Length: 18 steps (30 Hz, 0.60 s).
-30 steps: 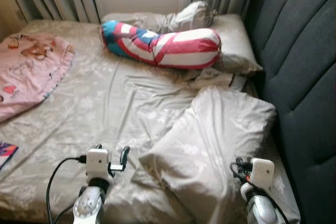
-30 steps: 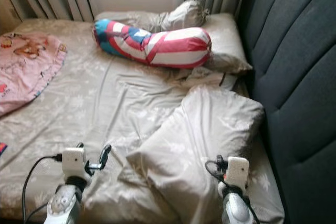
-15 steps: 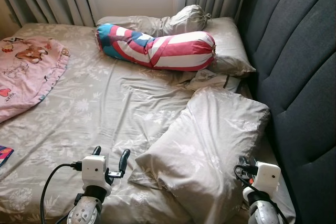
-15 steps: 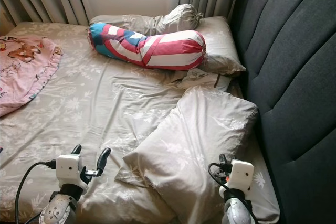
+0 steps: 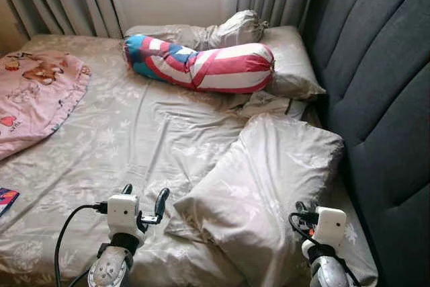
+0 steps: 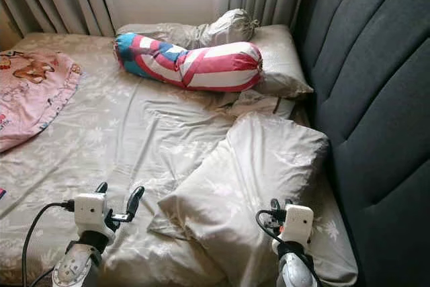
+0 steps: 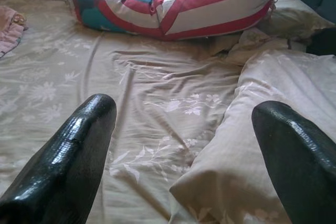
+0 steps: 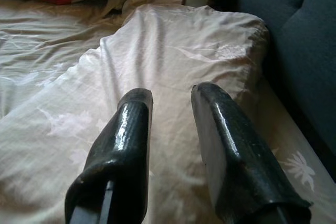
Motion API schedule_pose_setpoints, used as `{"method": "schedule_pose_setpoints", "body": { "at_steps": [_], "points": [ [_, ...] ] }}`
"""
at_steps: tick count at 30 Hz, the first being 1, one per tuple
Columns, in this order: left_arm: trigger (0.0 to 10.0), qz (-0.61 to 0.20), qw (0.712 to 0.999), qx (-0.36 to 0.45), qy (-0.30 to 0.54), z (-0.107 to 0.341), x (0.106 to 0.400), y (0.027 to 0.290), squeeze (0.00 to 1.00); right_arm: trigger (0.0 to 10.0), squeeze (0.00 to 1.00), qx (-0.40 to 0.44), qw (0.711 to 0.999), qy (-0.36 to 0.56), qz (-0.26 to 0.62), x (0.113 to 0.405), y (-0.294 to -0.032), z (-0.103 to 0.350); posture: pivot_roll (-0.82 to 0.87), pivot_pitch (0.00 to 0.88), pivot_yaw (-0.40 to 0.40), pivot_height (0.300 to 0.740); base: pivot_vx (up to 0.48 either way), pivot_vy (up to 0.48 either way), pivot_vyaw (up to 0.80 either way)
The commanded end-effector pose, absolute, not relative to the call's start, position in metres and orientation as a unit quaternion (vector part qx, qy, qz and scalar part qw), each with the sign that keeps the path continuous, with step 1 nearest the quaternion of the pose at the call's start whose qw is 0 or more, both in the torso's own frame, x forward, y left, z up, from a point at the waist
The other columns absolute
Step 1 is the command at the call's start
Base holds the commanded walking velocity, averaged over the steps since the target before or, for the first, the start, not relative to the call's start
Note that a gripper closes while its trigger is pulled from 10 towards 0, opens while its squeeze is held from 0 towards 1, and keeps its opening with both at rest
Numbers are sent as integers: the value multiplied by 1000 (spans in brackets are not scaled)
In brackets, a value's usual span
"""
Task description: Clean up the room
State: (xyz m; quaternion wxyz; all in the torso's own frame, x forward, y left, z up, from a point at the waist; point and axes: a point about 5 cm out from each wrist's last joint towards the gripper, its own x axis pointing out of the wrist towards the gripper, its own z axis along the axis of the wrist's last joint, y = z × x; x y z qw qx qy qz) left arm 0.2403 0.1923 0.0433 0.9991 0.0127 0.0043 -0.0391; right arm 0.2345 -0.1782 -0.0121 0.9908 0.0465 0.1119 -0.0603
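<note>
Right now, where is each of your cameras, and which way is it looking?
Head eyes: on my head, looking down at the bed; both arms show.
Left wrist: faces the bolster between the open left gripper fingers.
Right wrist: faces the pillow past the narrowly parted right gripper fingers.
Shared: both wrists see the pillow and bolster.

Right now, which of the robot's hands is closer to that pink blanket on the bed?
The left. Its left hand hovers over the sheet on the same side as the pink blanket; its right hand is across the bed, over the big beige pillow.
</note>
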Motion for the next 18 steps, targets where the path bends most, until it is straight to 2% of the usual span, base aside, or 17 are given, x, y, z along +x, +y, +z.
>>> {"method": "schedule_pose_setpoints", "body": {
  "at_steps": [1, 4, 8, 18],
  "points": [
    [10000, -41, 999, 8, 6, 45, 240, 190, 0, 10000, 0, 45, 991, 112, -62, 233, -179, -12, -40, 31, -54, 701, 0, 0, 0],
    [10000, -44, 999, 5, 11, 44, 239, 187, 0, 10000, 0, 43, 988, 136, -62, 235, -178, -15, -38, 42, -56, 701, 0, 0, 0],
    [10000, -41, 999, 4, 14, 45, 239, 188, 0, 10000, 0, 42, 990, 125, -56, 235, -175, -12, -37, 53, -56, 677, 0, 0, 0],
    [10000, -42, 999, 2, 13, 49, 241, 187, 0, 10000, 0, 43, 991, 114, -56, 236, -175, -10, -37, 59, -54, 677, 0, 0, 0]
  ]
}}
